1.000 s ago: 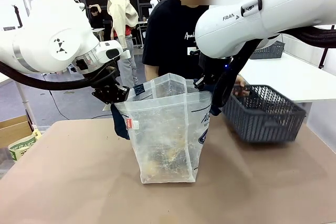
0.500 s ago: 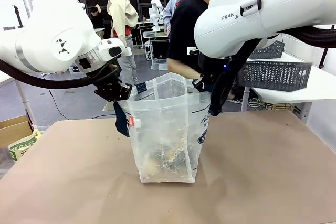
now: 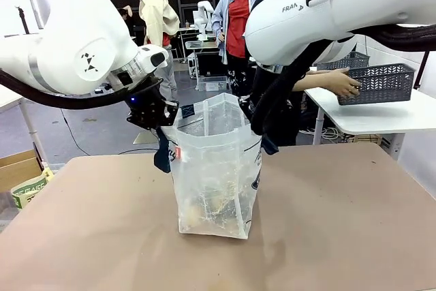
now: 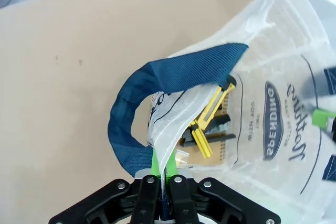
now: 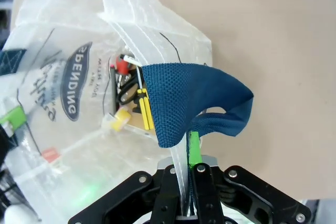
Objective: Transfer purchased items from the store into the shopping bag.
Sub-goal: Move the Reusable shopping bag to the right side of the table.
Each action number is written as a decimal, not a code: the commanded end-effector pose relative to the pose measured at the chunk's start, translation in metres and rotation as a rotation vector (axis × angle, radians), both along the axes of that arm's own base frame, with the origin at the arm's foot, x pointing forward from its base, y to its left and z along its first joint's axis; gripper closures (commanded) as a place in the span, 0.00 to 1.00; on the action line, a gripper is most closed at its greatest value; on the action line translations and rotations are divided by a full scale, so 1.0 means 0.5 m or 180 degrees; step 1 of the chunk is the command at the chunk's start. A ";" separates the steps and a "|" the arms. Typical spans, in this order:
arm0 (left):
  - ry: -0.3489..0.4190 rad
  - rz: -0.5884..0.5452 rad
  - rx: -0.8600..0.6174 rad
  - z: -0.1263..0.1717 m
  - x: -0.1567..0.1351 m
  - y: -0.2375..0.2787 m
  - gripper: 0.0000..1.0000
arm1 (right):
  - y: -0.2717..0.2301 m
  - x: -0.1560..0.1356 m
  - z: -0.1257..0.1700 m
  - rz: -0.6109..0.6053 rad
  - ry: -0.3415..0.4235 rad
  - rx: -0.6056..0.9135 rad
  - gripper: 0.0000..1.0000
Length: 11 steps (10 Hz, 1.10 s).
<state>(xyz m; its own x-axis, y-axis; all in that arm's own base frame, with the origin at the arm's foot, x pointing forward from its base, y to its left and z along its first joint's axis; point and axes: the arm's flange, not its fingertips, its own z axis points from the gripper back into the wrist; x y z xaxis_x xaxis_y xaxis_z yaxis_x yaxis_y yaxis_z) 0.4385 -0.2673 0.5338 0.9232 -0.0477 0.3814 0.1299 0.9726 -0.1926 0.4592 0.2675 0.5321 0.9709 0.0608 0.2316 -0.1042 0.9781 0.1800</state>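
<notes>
I see the translucent clear plastic shopping bag [image 3: 214, 168] sitting mid brown worktop [image 3: 340, 230], with yellow-and-black items [image 4: 207, 124] at its bottom. My left pincer [image 4: 161, 169] and right pincer [image 5: 185, 169] each pinch its rim beside a navy strap handle [image 4: 157, 77]. Beyond, a person's hand [image 3: 344, 84] holds the dark grey lattice basket [image 3: 385, 81] over a white table [image 3: 381, 117]; I cannot tell what is in it.
</notes>
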 end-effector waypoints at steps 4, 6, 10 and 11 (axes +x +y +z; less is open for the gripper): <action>0.0037 0.0187 -0.0097 -0.001 0.006 -0.006 1.00 | 0.001 0.004 -0.002 -0.0119 0.0029 0.0006 1.00; 0.0181 -0.0288 -0.0059 0.002 0.025 -0.031 1.00 | 0.006 0.040 0.008 0.0027 0.0076 -0.0018 1.00; 0.0307 -0.0727 -0.0015 0.002 0.024 -0.071 1.00 | 0.039 0.067 0.011 0.0195 0.0138 -0.0094 1.00; 0.0326 -0.0835 -0.0066 0.002 0.031 -0.076 1.00 | 0.047 0.075 0.009 0.0287 0.0153 -0.0154 1.00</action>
